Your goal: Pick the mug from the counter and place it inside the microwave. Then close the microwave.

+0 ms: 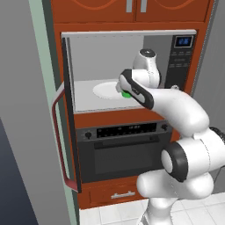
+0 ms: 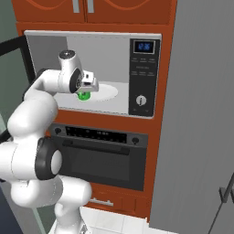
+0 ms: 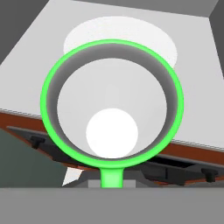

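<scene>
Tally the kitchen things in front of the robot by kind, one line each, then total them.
Mug: 1
Microwave: 1
Round plate: 1
Wall oven: 1
Total: 4

A white round plate (image 3: 120, 41) is seen lying on the grey floor of the microwave (image 1: 85, 94), apparently near its middle.

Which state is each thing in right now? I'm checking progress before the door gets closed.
microwave: door swung wide open, display lit blue.
white round plate: lying bare inside the microwave.
mug: upright, empty, held at the microwave's front edge.
gripper: shut on the mug.
wall oven: door closed.
</scene>
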Controlling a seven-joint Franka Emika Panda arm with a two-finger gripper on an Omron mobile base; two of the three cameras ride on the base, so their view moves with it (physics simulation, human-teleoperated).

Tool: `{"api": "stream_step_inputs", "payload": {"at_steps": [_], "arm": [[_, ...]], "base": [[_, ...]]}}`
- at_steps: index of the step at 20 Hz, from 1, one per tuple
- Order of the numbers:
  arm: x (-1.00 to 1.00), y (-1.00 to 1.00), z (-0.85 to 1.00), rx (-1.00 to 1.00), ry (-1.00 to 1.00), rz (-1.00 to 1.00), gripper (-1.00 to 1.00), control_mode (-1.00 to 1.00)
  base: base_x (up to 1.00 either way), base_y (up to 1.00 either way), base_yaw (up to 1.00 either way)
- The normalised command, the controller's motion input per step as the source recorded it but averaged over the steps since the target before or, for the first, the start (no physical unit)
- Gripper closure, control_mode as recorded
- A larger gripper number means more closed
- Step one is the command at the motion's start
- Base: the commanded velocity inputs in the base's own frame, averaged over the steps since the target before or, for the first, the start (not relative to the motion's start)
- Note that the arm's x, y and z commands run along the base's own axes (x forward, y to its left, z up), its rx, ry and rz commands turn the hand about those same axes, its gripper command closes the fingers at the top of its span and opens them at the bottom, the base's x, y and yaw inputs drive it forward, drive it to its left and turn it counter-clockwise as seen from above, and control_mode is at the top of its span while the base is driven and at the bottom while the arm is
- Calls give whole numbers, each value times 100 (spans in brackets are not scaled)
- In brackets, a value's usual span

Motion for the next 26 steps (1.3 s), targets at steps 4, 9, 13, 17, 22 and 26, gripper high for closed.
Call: {"api": "stream_step_inputs", "payload": {"at_steps": [4, 9, 13, 17, 22, 26], "arm": [[18, 1, -31, 0, 1, 0, 100, -100], [32, 4, -2, 0, 11, 0, 100, -100], [59, 2, 2, 0, 16, 0, 100, -100], [64, 1, 0, 0, 10, 0, 100, -100], [41, 1, 0, 0, 0, 0, 100, -100], [35, 4, 0, 0, 0, 0, 100, -100]], "base": [[0, 0, 0], [0, 0, 0], [0, 0, 0], [0, 0, 0], [0, 0, 0], [0, 0, 0]]}}
